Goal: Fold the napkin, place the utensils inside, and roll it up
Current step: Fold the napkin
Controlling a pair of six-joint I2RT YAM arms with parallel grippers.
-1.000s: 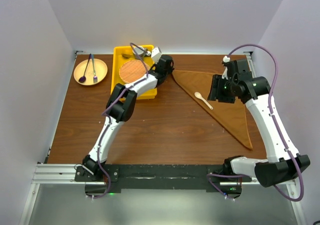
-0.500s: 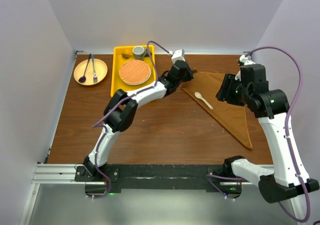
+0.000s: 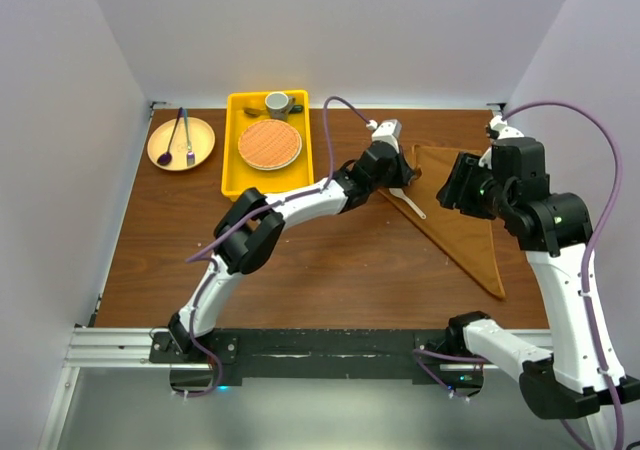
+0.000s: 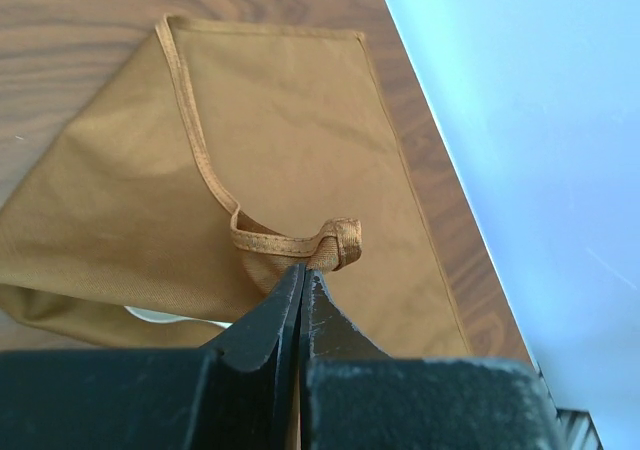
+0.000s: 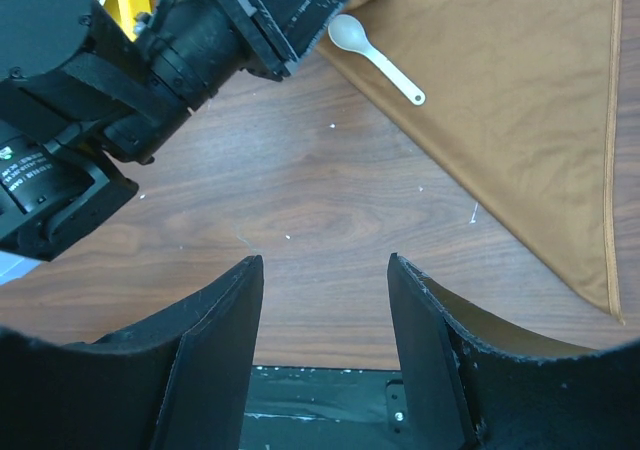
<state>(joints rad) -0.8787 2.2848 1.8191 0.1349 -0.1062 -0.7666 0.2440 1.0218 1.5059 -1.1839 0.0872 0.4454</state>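
Note:
The rust-brown napkin (image 3: 462,220) lies folded in a triangle at the table's right; it also shows in the right wrist view (image 5: 520,100). My left gripper (image 3: 400,175) is shut on the napkin's hemmed left corner (image 4: 335,245) and holds it lifted and pulled over the cloth (image 4: 300,120). The pale cream spoon (image 3: 412,206) lies on the napkin just below that gripper, its bowl partly covered from above; it shows whole in the right wrist view (image 5: 375,58). My right gripper (image 3: 458,185) is open and empty, held above the table (image 5: 325,260).
A yellow tray (image 3: 232,170) at the back holds a round orange woven mat (image 3: 269,143) and a small cup (image 3: 278,103). A tan plate (image 3: 170,155) at the back left carries a purple spoon and a fork. Walls close the left, back and right.
My left gripper has moved right from beside the tray, drawing the napkin's left corner over towards the spoon. My right arm has risen and drawn back to the right.

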